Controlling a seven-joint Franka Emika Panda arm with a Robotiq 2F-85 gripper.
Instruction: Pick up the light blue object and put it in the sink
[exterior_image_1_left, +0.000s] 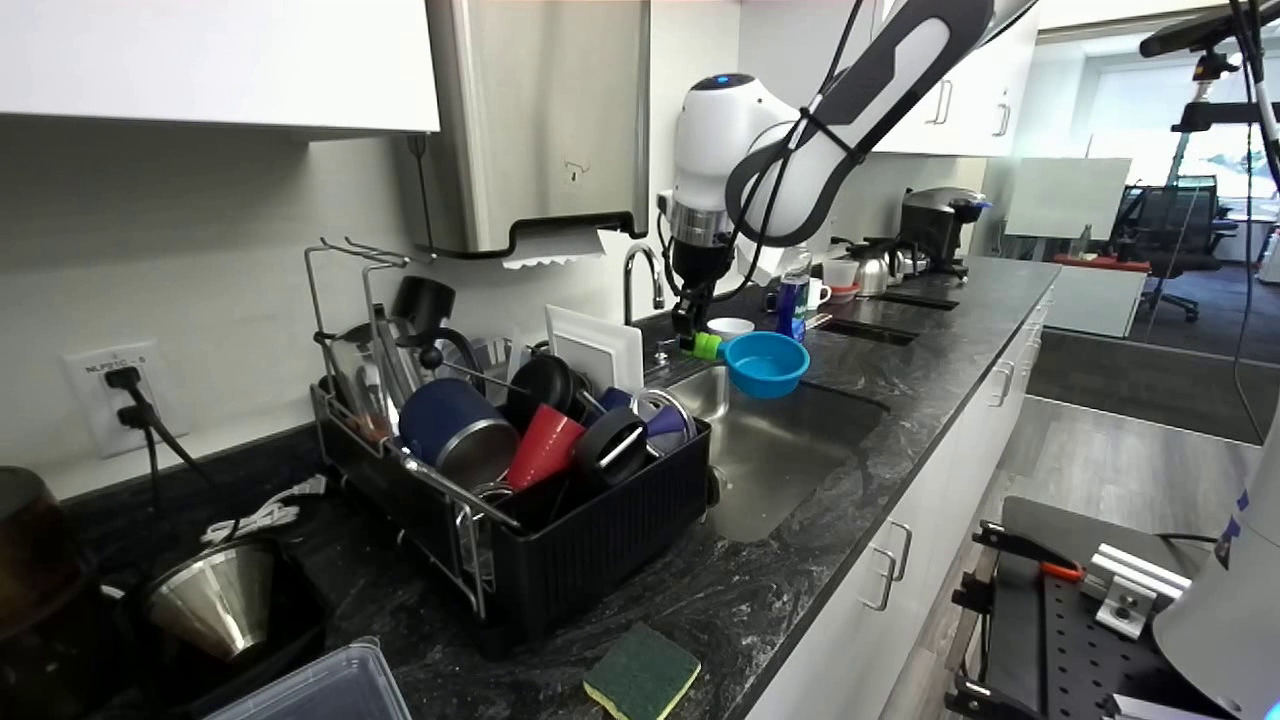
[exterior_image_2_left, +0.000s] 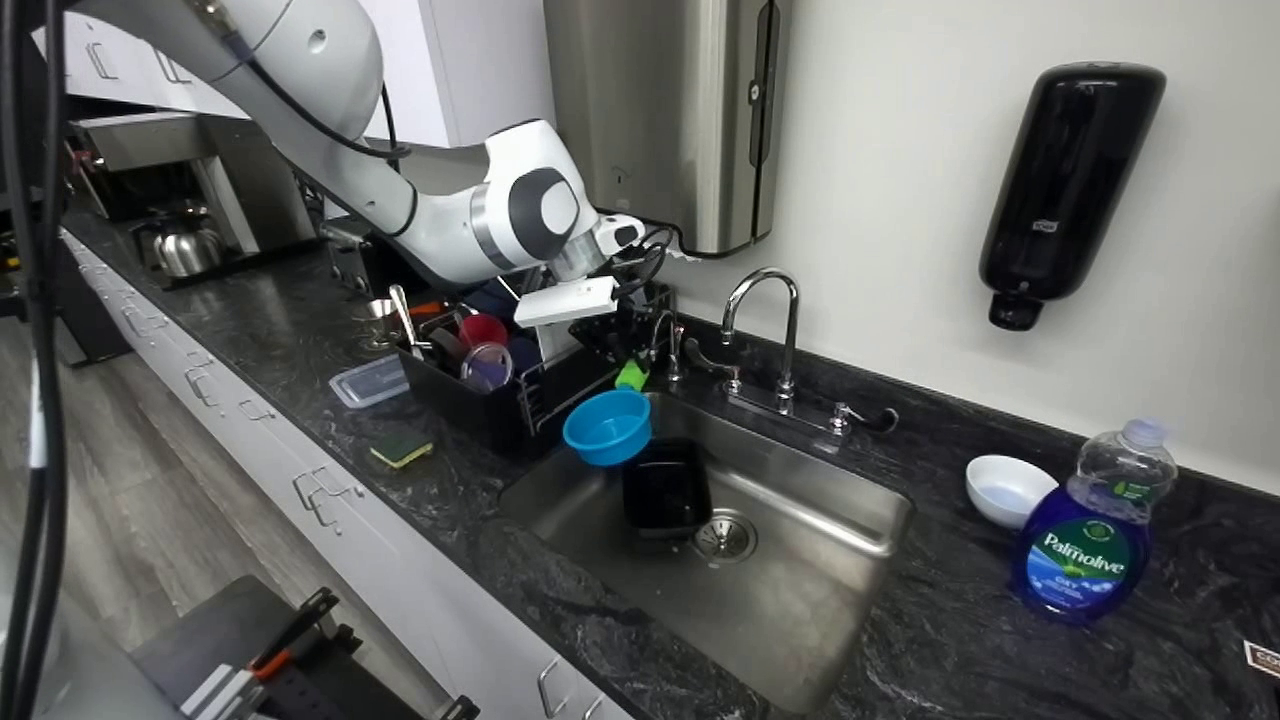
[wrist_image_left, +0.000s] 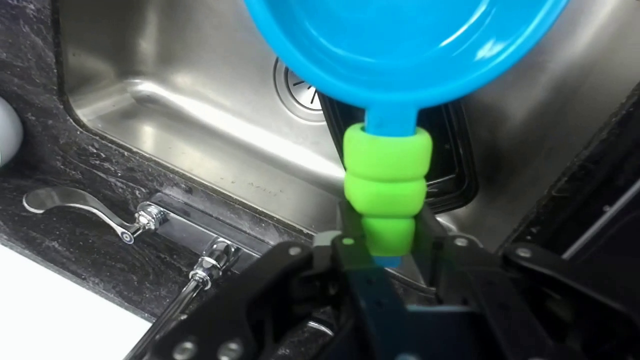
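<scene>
The light blue object is a round blue pan-like scoop, seen in both exterior views (exterior_image_1_left: 767, 366) (exterior_image_2_left: 608, 430) and in the wrist view (wrist_image_left: 400, 50). It has a ribbed green handle (wrist_image_left: 387, 175). My gripper (wrist_image_left: 387, 225) is shut on the end of the handle; it also shows in an exterior view (exterior_image_1_left: 692, 335). The scoop is in the air above the steel sink (exterior_image_2_left: 790, 620), towards the dish rack end, its open side up. The sink also shows in the wrist view (wrist_image_left: 200, 120), with a black tray (exterior_image_2_left: 667, 490) lying in it beside the drain.
A full black dish rack (exterior_image_1_left: 610, 540) stands against one end of the sink. A curved faucet (exterior_image_2_left: 790, 330) with lever handles rises behind the sink. A soap bottle (exterior_image_2_left: 1085, 550) and a white bowl (exterior_image_2_left: 1008, 490) stand past the sink's opposite end. A sponge (exterior_image_1_left: 643, 672) lies on the counter.
</scene>
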